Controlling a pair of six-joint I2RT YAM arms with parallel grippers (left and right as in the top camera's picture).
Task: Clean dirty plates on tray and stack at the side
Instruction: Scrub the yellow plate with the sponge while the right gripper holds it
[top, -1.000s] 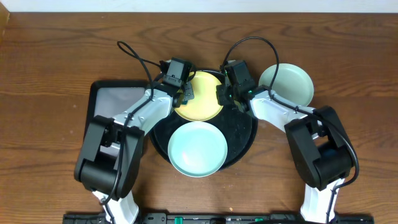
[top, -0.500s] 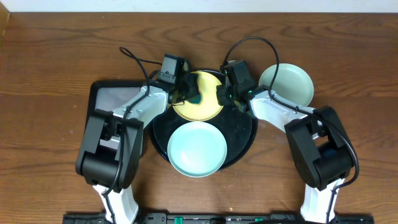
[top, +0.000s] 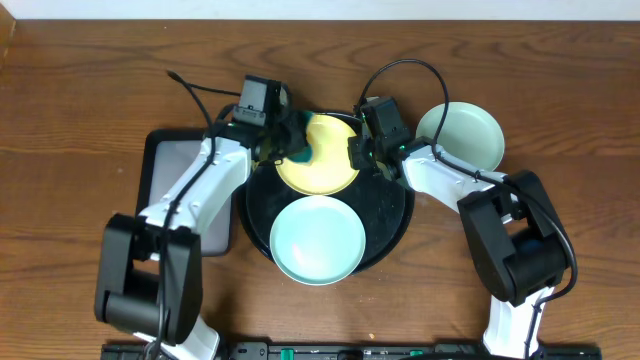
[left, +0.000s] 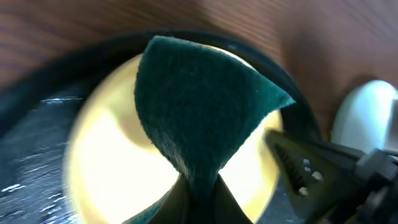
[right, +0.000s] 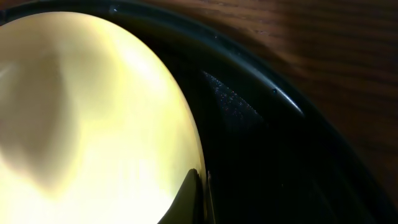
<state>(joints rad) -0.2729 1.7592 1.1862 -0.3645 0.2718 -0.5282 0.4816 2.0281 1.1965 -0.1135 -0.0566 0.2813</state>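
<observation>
The pale yellow plate (top: 325, 160) lies at the back of the round black tray (top: 395, 215), with a mint plate (top: 317, 240) in front of it. Another mint plate (top: 460, 135) rests on the table right of the tray. My left gripper (top: 290, 152) is shut on a green sponge (top: 300, 153) at the yellow plate's left edge. In the left wrist view the sponge (left: 199, 106) fans out over the yellow plate (left: 112, 155). My right gripper (top: 357, 155) is shut on that plate's right rim, and the right wrist view shows its fingers (right: 198, 199) pinching the rim (right: 186, 137).
A rectangular black tray (top: 172, 175) sits on the table left of the round one, partly under my left arm. Cables arc over the back of the wooden table (top: 80, 90). Both arms reach inward over the round tray's rear half.
My left arm has risen, lifting the sponge above the yellow plate's left edge. The right gripper and all plates have stayed put.
</observation>
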